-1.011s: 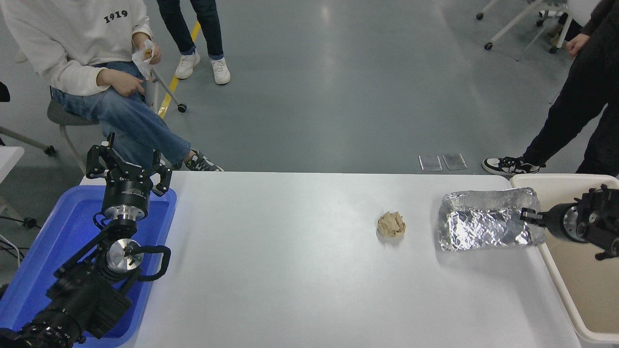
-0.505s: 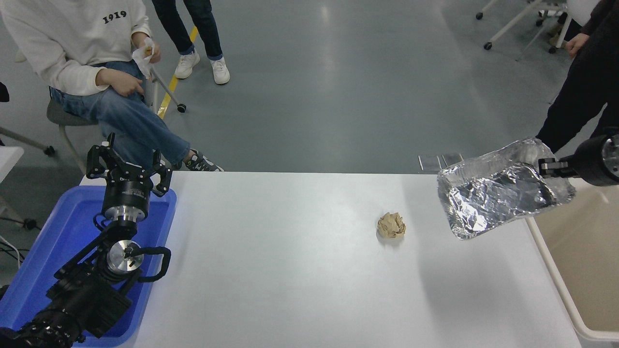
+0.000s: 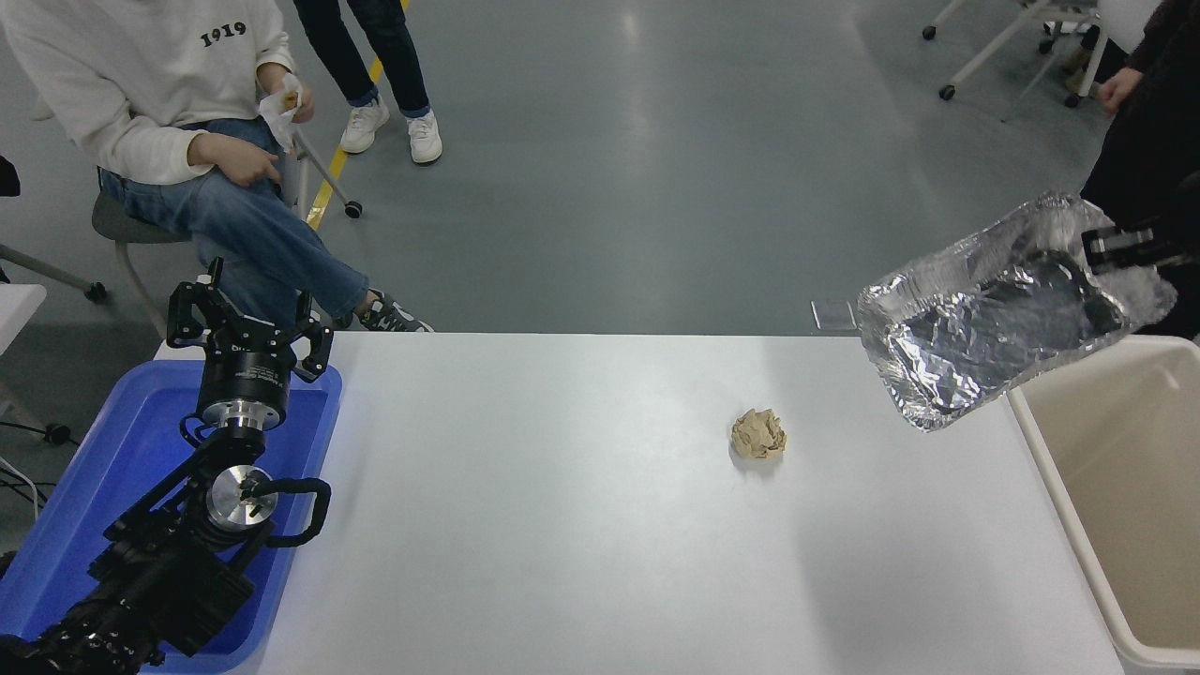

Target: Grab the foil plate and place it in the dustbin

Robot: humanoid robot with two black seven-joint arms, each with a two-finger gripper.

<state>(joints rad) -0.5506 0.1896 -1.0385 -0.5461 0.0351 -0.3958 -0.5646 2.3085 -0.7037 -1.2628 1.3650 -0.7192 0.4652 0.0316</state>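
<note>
The foil plate (image 3: 994, 323), a crinkled silver tray, hangs tilted in the air above the table's far right corner, its lower end down to the left. My right gripper (image 3: 1097, 246) is shut on the plate's upper right rim, coming in from the right edge. The dustbin (image 3: 1050, 469), a beige bin with a thick rim, stands off the table's right edge, just below and right of the plate. My left gripper (image 3: 248, 323) is parked at the lower left over the blue tray, its fingers spread open and empty.
A crumpled tan paper ball (image 3: 758, 435) lies on the white table (image 3: 562, 525) left of the plate. A blue tray (image 3: 84, 506) sits at the left edge. A seated person (image 3: 169, 122) is at the far left, another stands at the far right (image 3: 1144, 122).
My right gripper has lifted the foil plate off the table and carried it up and to the right, tilting it. The left arm has not moved.
</note>
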